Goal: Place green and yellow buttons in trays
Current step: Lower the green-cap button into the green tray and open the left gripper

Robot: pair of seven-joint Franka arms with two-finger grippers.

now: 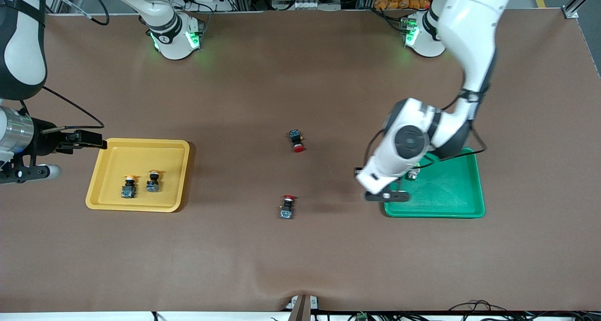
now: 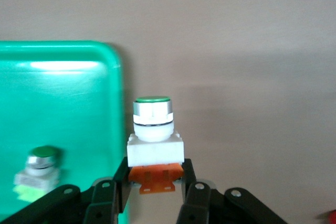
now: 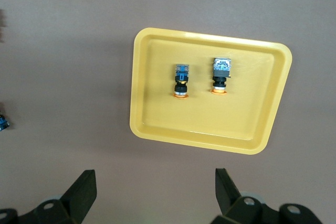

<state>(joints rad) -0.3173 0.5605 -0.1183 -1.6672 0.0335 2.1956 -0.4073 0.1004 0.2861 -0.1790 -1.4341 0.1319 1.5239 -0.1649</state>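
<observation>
My left gripper (image 2: 156,174) is shut on the orange block of a white-bodied, green-capped switch (image 2: 156,129). It holds the switch in the air over the edge of the green tray (image 2: 63,124) that faces the right arm's end. In the front view this gripper (image 1: 387,195) is over that tray's rim (image 1: 434,213). A second white switch with a light-green block (image 2: 38,171) lies in the green tray (image 1: 413,174). Two black switches with yellow-orange caps (image 1: 129,186) (image 1: 153,181) lie in the yellow tray (image 1: 141,154). My right gripper (image 3: 155,179) is open and empty, over the table beside the yellow tray (image 3: 152,124).
Two black switches with red caps lie on the brown table between the trays. One (image 1: 296,140) is farther from the front camera, the other (image 1: 287,206) nearer. The right arm (image 1: 19,133) waits at its end of the table.
</observation>
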